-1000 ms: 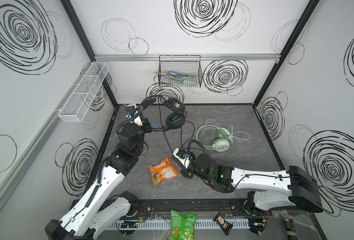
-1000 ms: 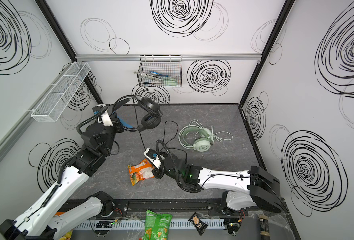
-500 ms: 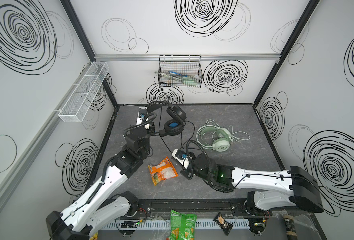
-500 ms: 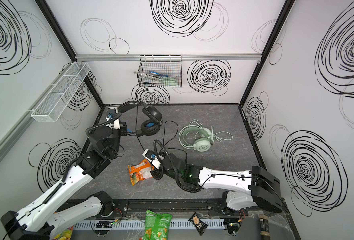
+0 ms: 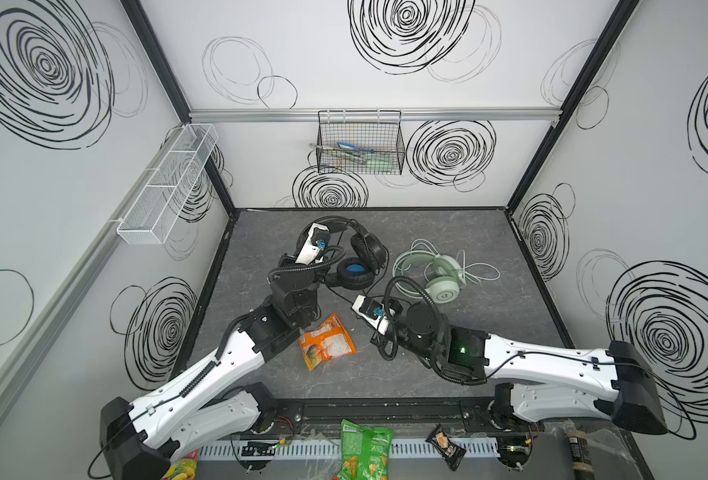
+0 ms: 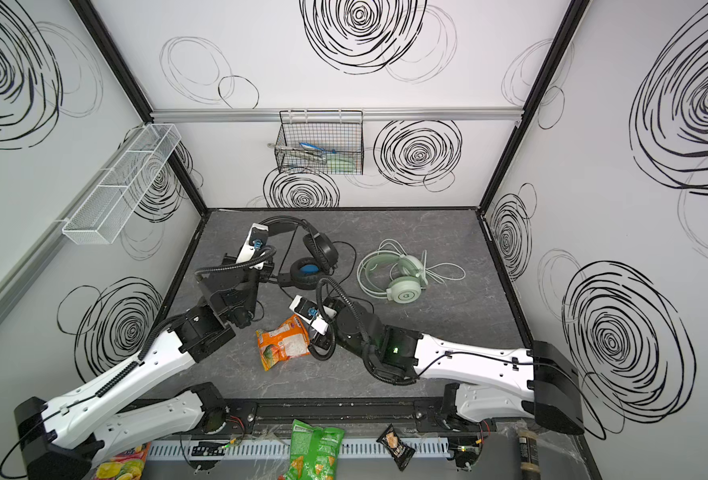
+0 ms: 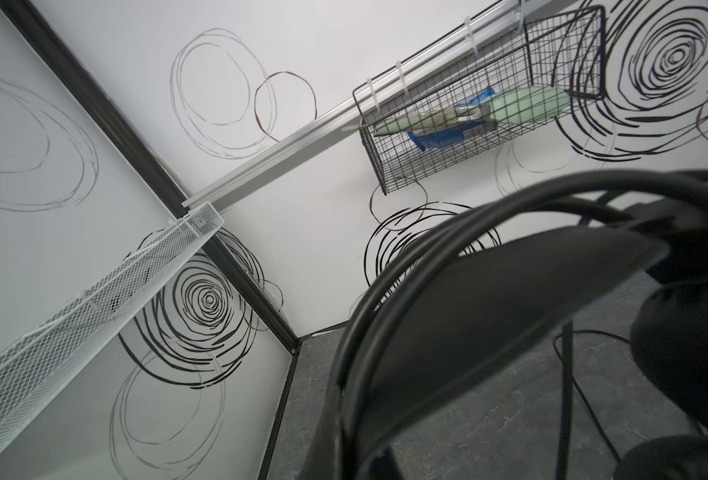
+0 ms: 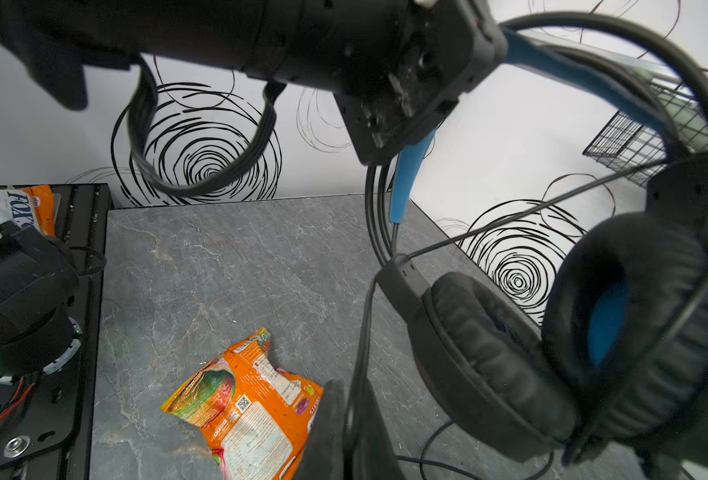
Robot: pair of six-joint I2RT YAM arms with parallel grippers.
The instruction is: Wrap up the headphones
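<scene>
The black headphones with blue inner earcups hang in the air over the back middle of the grey floor, headband raised. My left gripper is shut on that headband, which fills the left wrist view. The thin black cable runs from an earcup into my right gripper, which is shut on it just right of the orange bag in both top views. The mint-green headphones with whitish cable lie untouched to the right.
An orange snack bag lies between the two arms. A black wire basket hangs on the back wall and a white mesh shelf on the left wall. A green chip bag and a small dark packet sit beyond the front rail.
My left gripper has moved right with the black headphones, so the earcups are still in the air. The right gripper has risen a little, still shut on the cable.
</scene>
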